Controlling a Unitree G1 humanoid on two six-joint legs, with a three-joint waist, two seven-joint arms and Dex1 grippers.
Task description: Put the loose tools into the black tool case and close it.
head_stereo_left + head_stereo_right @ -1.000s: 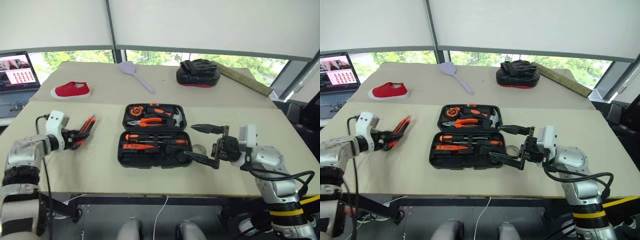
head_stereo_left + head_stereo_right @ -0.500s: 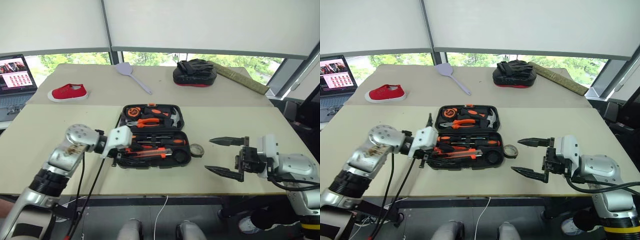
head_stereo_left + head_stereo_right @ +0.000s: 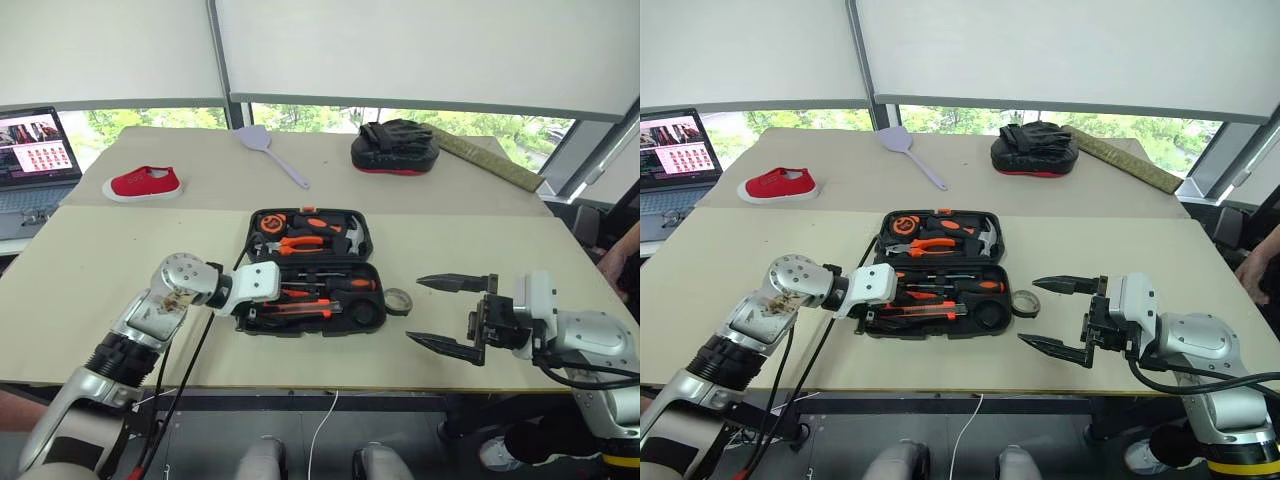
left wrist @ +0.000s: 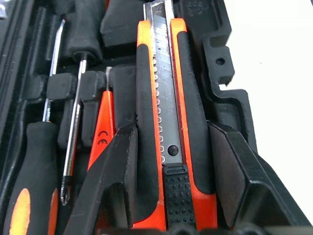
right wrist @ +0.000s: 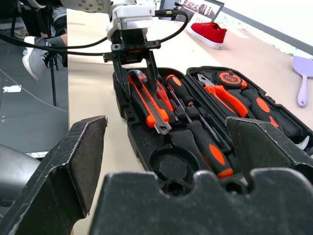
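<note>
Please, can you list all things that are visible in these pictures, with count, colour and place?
tool case: 1, black, open, table centre
utility knife: 1, orange-black, in the case
screwdrivers: 2, orange-black, in the case
tape roll: 1, grey, right of the case
shoe: 1, red, far left
fly swatter: 1, lilac, far centre
mitt: 1, black-red, far right
laptop: 1, left edge
left gripper: around the knife
right gripper: open, right of the tape

Looked down and forward from head height over the table (image 3: 120, 300) — both eye views nearly alike. Left wrist view sat very close above the utility knife (image 4: 164, 122) inside the tool case (image 3: 310, 272). Right wrist view faced that same case from low, farther off.
</note>
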